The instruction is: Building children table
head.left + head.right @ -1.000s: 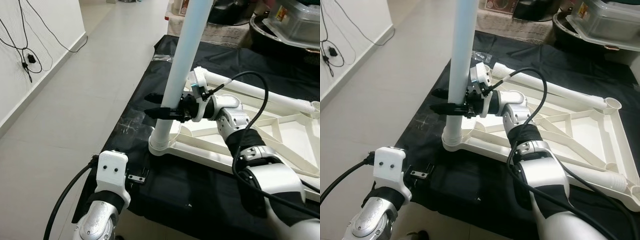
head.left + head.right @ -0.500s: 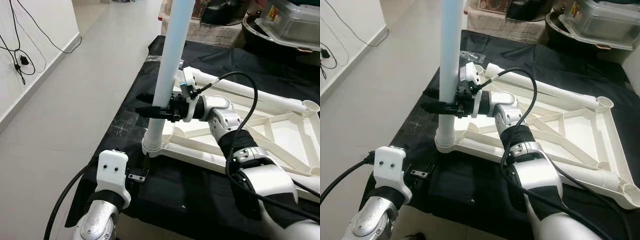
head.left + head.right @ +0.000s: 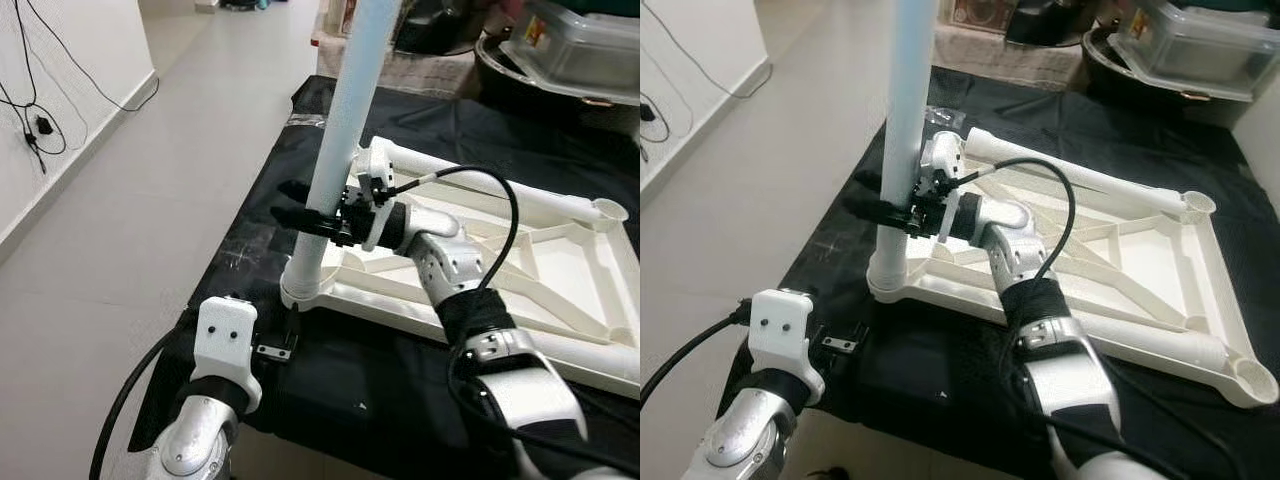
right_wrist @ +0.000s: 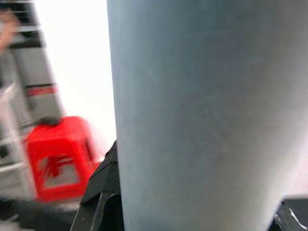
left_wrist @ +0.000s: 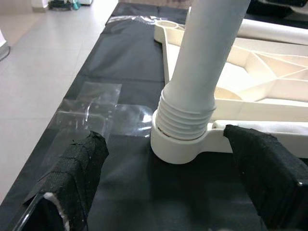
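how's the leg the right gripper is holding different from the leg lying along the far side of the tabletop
The held leg stands upright, its threaded end in the corner socket of the upturned tabletop; the far leg lies flat along the rim. The right gripper is clamped on the held leg; nothing grips the far one. The held leg looks pale blue, the far one cream. Both are plain round plastic tubes.

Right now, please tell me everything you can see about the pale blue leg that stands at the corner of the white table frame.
The pale blue leg is a smooth, round tube, plastic by its look. It stands nearly upright, leaning slightly, its top out of frame. Its ribbed white lower end sits in the round corner socket of the white table frame, which lies flat on the black cloth. The right pincer is shut on it, low on the tube. The left pincer hangs open near the socket, touching nothing.
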Controlling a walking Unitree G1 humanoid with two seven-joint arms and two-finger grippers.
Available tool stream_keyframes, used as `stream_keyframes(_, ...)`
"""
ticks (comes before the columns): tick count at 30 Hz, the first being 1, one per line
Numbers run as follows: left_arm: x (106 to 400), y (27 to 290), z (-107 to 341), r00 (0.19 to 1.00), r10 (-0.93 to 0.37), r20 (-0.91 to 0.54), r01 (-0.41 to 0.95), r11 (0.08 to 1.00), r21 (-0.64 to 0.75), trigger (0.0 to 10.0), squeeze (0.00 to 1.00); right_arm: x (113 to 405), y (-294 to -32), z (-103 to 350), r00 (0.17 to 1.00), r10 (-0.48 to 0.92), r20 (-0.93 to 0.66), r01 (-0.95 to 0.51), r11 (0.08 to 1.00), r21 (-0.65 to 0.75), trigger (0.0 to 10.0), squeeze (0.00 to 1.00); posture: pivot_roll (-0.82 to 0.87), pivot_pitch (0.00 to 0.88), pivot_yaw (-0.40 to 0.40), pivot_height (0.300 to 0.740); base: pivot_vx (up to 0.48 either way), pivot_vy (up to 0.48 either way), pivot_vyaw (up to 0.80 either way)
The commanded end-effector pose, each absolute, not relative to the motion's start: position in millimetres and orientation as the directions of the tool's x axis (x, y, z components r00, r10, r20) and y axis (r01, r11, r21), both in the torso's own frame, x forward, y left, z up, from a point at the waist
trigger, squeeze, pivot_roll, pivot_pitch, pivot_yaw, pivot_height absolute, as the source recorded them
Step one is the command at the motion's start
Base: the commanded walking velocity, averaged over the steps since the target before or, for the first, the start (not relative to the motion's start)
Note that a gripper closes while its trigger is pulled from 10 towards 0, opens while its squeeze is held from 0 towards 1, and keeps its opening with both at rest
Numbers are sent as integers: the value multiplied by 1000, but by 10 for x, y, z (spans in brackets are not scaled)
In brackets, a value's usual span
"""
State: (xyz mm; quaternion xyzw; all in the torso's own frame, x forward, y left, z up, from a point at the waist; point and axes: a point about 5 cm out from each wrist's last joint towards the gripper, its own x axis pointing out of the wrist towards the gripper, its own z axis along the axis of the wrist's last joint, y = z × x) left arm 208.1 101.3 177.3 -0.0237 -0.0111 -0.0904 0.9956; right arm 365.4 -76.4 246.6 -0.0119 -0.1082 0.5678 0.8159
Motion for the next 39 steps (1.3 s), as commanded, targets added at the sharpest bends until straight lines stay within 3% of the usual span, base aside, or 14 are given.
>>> stream_keyframes(1, 2082, 1014, 1732, 982, -187, 13, 187, 981, -45, 10000, 0, 3710, -899, 2101, 500, 866, 23, -863, 500, -72, 10000, 0, 114, 188, -100, 740, 0, 0, 0)
stream_keyframes(2, 2095, 1018, 1728, 982, -187, 14, 188, 981, -43, 10000, 0, 3726, -915, 2096, 592, 805, 32, -804, 593, -53, 10000, 0, 112, 186, -98, 740, 0, 0, 0)
stream_keyframes(3, 2095, 1018, 1728, 982, -187, 14, 188, 981, -43, 10000, 0, 3726, -915, 2096, 592, 805, 32, -804, 593, -53, 10000, 0, 112, 186, -98, 740, 0, 0, 0)
stream_keyframes(5, 2124, 1026, 1719, 982, -188, 17, 188, 981, -39, 10000, 0, 3716, -955, 2104, 735, 675, 58, -671, 737, -74, 10000, 0, 109, 180, -95, 740, 0, 0, 0)
stream_keyframes(9, 2150, 1045, 1716, 982, -185, 21, 186, 982, -32, 10000, 0, 3649, -969, 2095, 834, 548, 65, -544, 836, -74, 10000, 0, 106, 174, -94, 740, 0, 0, 0)
stream_keyframes(17, 2179, 1069, 1717, 984, -178, 28, 179, 984, -25, 10000, 0, 3590, -996, 2070, 949, 315, 10, -314, 948, -52, 10000, 0, 104, 165, -98, 740, 0, 0, 0)
stream_keyframes(19, 2200, 1073, 1719, 984, -176, 34, 177, 984, -24, 10000, 0, 3570, -963, 2083, 988, 148, -33, -149, 989, -13, 10000, 0, 101, 163, -95, 740, 0, 0, 0)
stream_keyframes(24, 2213, 1070, 1718, 984, -175, 38, 176, 984, -22, 10000, 0, 3554, -935, 2101, 997, -29, -74, 30, 999, 23, 10000, 0, 107, 163, -99, 740, 0, 0, 0)
stream_keyframes(26, 2219, 1076, 1720, 984, -175, 41, 176, 984, -18, 10000, 0, 3539, -898, 2099, 983, -158, -92, 165, 983, 76, 10000, 0, 108, 164, -98, 740, 0, 0, 0)
stream_keyframes(34, 2240, 1101, 1721, 984, -175, 43, 175, 984, -9, 10000, 0, 3447, -864, 2063, 931, -325, -167, 350, 925, 146, 10000, 0, 113, 163, -94, 740, 0, 0, 0)
stream_keyframes(39, 2252, 1109, 1715, 983, -177, 43, 178, 984, -6, 10000, 0, 3373, -807, 2035, 898, -357, -257, 415, 882, 222, 10000, 0, 112, 163, -92, 740, 0, 0, 0)
